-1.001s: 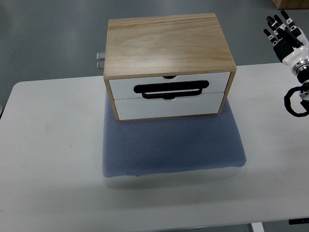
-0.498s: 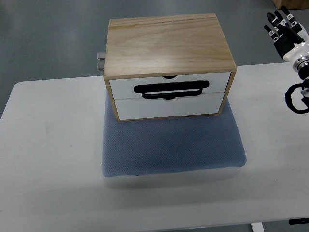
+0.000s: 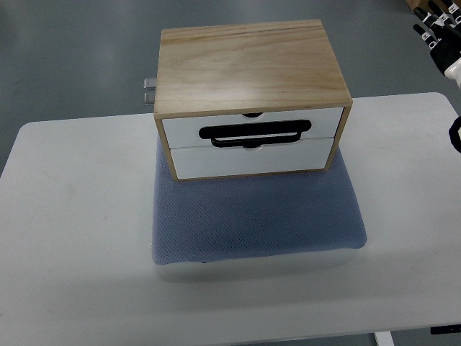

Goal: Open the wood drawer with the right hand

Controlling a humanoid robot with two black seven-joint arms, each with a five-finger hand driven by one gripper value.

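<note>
The wood drawer box (image 3: 252,97) sits shut on a blue mat (image 3: 256,216) on the white table (image 3: 72,238). The right hand (image 3: 441,36) is far off at 2 o'clock, fingers (image 3: 425,30) straight and holding nothing.

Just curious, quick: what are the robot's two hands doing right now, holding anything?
Left robot hand: not in the picture.
Right robot hand: at the top right corner, holding nothing; open.

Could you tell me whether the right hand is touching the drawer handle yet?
Apart. The top view shows the right hand at the upper right corner, far from the black handle, with bare table between them.
</note>
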